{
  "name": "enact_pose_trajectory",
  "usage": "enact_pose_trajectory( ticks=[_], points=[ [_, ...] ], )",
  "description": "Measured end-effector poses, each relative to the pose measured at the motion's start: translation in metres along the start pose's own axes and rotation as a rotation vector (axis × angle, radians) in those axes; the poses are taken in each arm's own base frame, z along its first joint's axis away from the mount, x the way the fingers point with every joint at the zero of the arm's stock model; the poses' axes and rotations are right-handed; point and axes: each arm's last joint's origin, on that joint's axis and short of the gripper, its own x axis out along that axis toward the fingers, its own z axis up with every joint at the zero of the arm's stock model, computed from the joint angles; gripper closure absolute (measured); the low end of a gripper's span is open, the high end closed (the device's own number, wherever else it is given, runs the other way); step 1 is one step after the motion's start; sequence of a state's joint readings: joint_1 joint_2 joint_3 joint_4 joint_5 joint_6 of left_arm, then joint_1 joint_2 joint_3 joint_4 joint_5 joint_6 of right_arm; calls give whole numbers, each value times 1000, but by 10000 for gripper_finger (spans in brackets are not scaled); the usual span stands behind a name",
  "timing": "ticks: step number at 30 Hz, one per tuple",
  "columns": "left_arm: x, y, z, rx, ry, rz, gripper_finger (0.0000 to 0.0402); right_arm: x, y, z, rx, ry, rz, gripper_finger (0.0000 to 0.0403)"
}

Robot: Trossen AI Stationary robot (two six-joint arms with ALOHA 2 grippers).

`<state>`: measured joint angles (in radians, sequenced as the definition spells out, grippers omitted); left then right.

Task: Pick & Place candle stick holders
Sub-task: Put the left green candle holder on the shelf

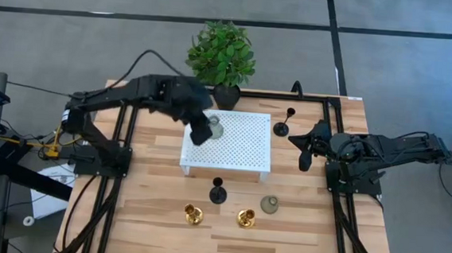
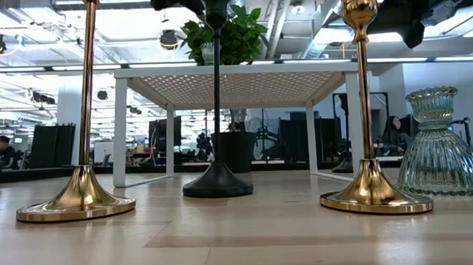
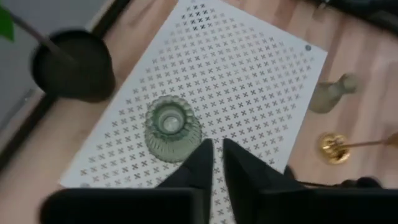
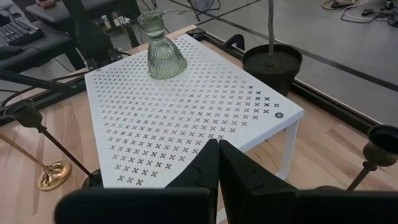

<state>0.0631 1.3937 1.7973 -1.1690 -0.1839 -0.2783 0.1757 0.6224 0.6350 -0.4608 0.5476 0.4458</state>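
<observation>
On platform's far-left corner: grey-green holder point(image 1: 215, 128) | left claw point(image 1: 201, 133) beside it, nearly together | right claw point(image 1: 304, 157) together, off platform point(image 1: 245, 144).

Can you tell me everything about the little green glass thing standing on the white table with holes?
The grey-green ribbed glass candle holder has a bulbous, bell-shaped body, a narrow neck and an open cup on top. You can partly see through it. It stands upright near one corner of the white perforated metal platform, on the side by the black-potted green plant. Only the platform touches it; the left gripper is just beside it, not holding it.
</observation>
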Motion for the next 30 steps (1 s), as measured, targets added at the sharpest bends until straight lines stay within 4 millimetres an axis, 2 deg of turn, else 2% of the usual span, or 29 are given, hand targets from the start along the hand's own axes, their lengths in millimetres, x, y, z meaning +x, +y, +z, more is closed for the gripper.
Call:
enact_pose_trajectory(
  ticks=[2,7,12,15,22,25,30],
  points=[
    [-3,-10,-3,52,-16,26,394,0,0,0,0,0,0,403],
    [-1,-31,-14,123,-48,60,398,0,0,0,0,0,0,403],
    [29,-45,-37,171,-82,29,398,0,0,0,0,0,0,403],
    [44,-45,-48,183,-165,-5,399,0,0,0,0,0,0,403],
    [56,-30,-82,107,-261,19,399,0,0,0,-2,3,-1,403],
    [60,-27,-90,66,-342,3,399,0,0,0,-3,4,-2,403],
    [77,-27,-103,48,-379,3,399,0,0,-1,-4,5,-3,403]
  ],
)
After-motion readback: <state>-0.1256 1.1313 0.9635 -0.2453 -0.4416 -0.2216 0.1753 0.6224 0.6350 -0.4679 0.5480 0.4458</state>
